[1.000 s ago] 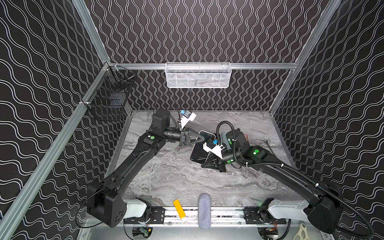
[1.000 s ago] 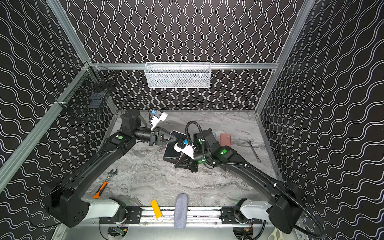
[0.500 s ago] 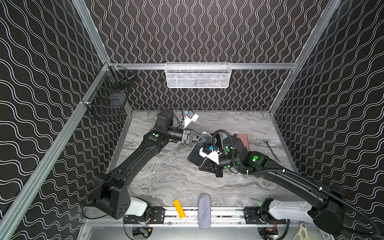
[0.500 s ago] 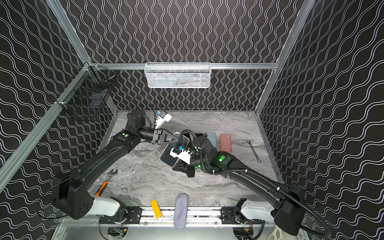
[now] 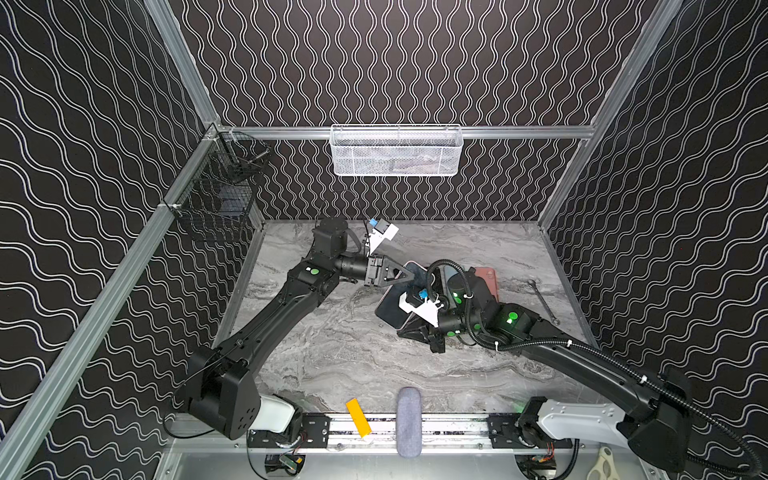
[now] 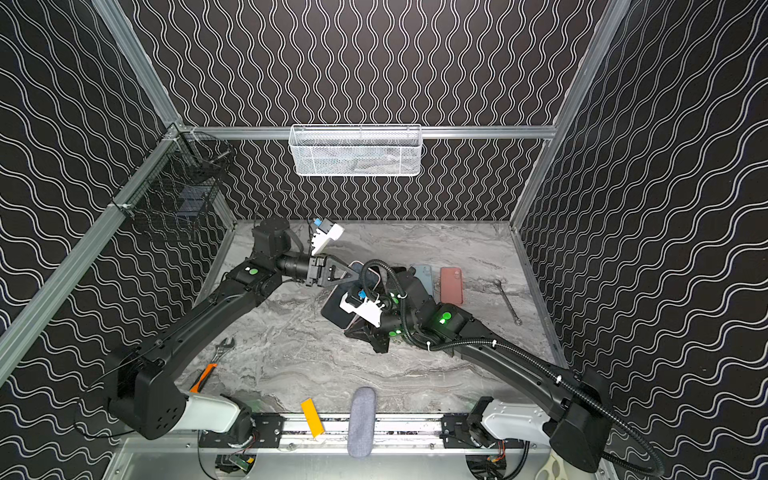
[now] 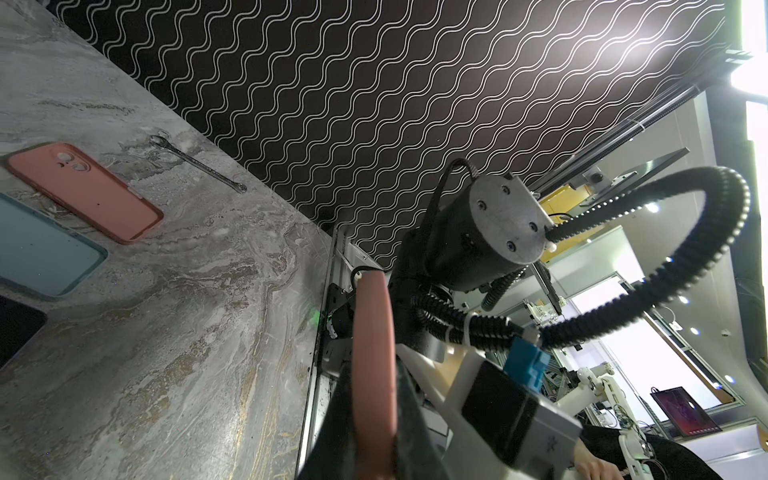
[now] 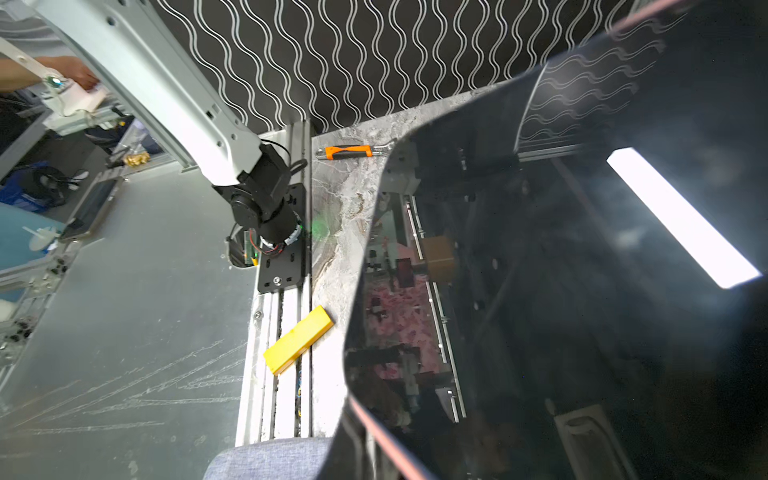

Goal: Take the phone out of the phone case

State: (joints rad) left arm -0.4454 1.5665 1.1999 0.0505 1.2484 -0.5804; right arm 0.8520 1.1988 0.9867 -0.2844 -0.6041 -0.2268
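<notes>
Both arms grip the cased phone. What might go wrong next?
The left gripper pinches the pink case by its edge; it may slip off. The phone hangs tilted above the table between it and the right gripper, so a sudden release could drop it. The right arm's cable loop sits near the left gripper and might snag.

Both top views: mounted high at the cell front, looking down and back over the whole bench (image 5: pixel 332 365); coverage near-identical.
Left wrist view: raised, close on the phone case (image 7: pixel 374 353) edge, facing the right arm (image 7: pixel 490 232).
Right wrist view: tight on the phone (image 8: pixel 582 311) screen, facing the front rail (image 8: pixel 282 415).
</notes>
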